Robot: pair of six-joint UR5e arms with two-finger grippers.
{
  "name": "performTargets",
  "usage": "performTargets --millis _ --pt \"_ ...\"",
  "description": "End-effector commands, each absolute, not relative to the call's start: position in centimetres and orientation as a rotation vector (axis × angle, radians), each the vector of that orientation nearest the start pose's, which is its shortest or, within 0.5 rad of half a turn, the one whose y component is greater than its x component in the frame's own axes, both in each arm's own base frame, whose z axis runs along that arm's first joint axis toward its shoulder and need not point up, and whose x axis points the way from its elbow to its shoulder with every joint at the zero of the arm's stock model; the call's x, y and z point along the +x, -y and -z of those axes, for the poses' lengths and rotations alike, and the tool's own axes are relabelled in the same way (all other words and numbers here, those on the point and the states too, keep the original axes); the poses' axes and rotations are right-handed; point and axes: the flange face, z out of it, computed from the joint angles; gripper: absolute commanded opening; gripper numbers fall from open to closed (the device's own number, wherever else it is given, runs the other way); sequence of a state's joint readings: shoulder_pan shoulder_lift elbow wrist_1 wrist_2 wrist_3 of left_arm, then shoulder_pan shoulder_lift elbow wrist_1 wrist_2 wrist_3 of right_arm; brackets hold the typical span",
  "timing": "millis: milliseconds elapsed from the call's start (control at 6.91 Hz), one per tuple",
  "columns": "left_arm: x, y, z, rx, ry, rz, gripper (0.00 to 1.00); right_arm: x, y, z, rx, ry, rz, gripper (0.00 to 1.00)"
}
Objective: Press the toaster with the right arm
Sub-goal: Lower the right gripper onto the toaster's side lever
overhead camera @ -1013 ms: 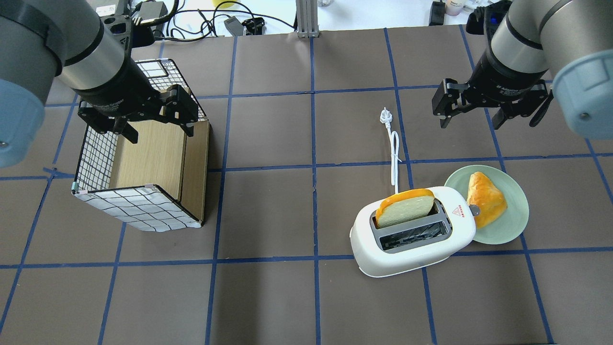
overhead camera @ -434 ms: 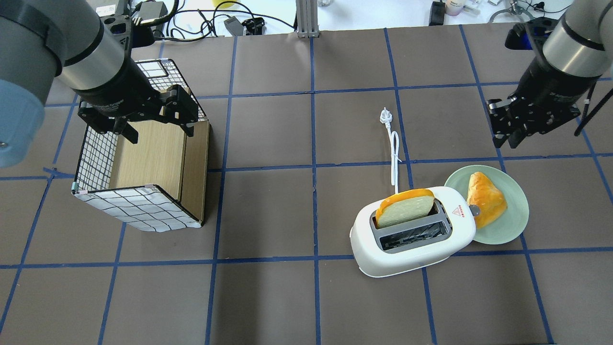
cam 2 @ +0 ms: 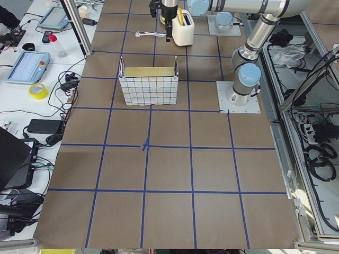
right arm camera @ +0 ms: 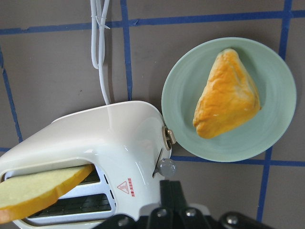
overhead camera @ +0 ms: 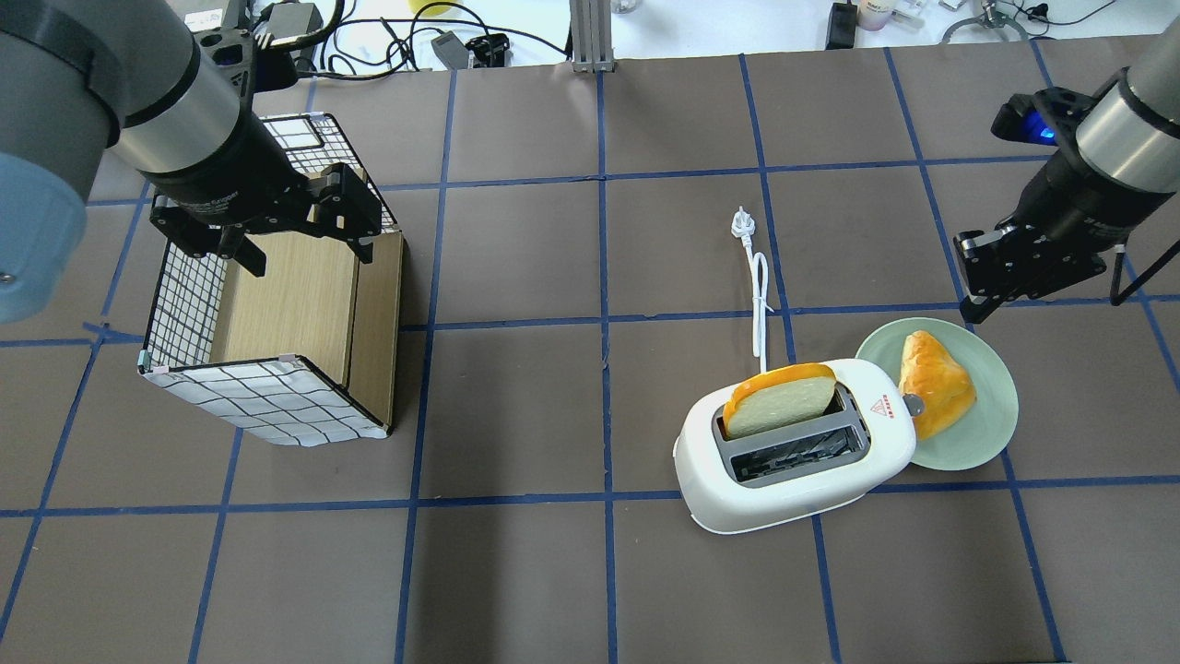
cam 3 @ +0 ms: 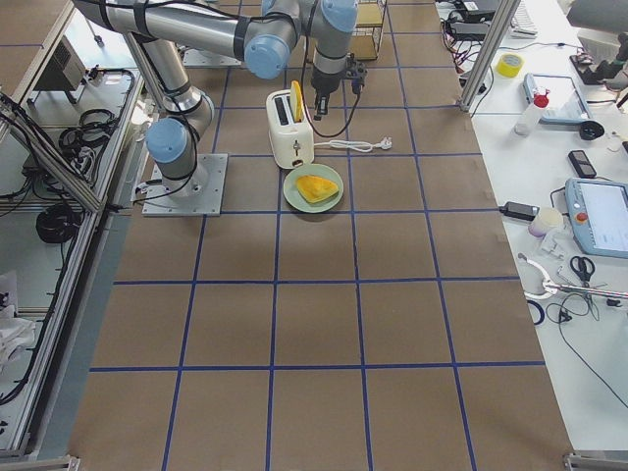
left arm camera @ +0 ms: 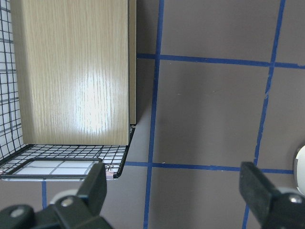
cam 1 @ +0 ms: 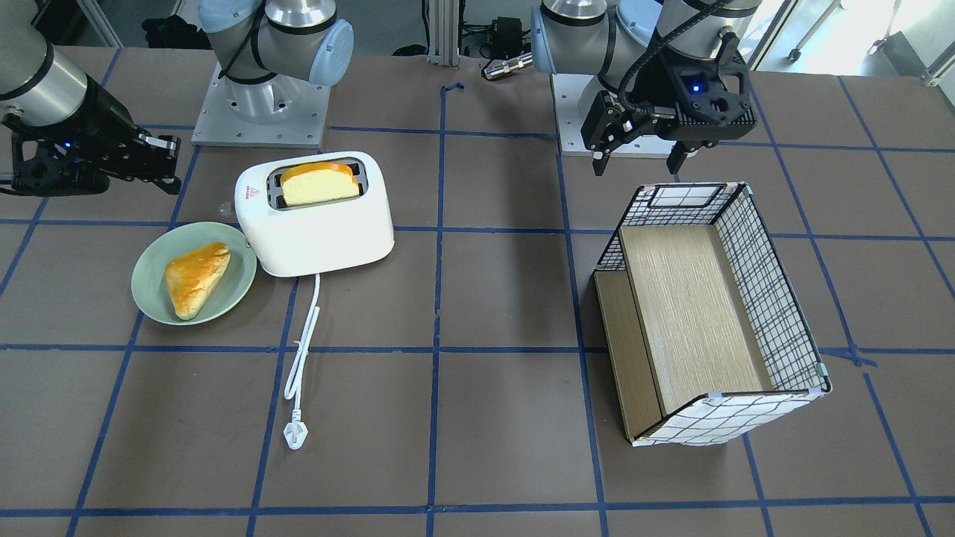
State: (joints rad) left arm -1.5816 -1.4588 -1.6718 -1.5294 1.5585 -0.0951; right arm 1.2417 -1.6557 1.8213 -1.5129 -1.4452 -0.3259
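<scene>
The white toaster [overhead camera: 793, 461] stands right of centre with a bread slice [overhead camera: 779, 401] in its far slot; its lever [overhead camera: 913, 404] faces the plate. It also shows in the front view [cam 1: 321, 231] and the right wrist view [right arm camera: 95, 143]. My right gripper [overhead camera: 975, 304] is shut and empty, hovering beyond the plate, apart from the toaster. In the right wrist view the right gripper [right arm camera: 169, 188] sits just by the lever knob [right arm camera: 167, 167]. My left gripper [overhead camera: 304, 249] is open and empty above the basket.
A green plate [overhead camera: 986, 443] with a pastry [overhead camera: 936, 383] touches the toaster's right end. The white cord [overhead camera: 761, 304] and plug [overhead camera: 740, 223] run away from the toaster. A wire basket with wooden boards [overhead camera: 277, 304] stands at the left.
My right gripper has shut, turned, and swung right and then down towards the plate. The left arm, toaster and plate have not moved.
</scene>
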Motion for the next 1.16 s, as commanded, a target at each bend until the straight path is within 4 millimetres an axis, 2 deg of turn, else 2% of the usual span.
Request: performTargets --millis 0,289,579,1013 --pt "-13.9 44.8 -49.6 -0.133 -3.154 0.083 1.00 0.5 43.8 -36.9 -0.001 -2.874 -0.321 0.00" --pt "-13.9 44.8 -49.6 -0.133 -3.153 0.084 1.00 -0.7 43.4 -34.0 -0.006 -2.851 -0.350 0.00" --pt "-13.9 44.8 -49.5 -0.133 -3.154 0.081 1.00 -0.4 42.6 -31.5 -0.004 -2.852 -0.348 0.00" --pt "-13.9 44.8 -49.6 -0.133 -3.153 0.084 1.00 -0.2 41.9 -30.4 -0.001 -2.838 -0.394 0.00"
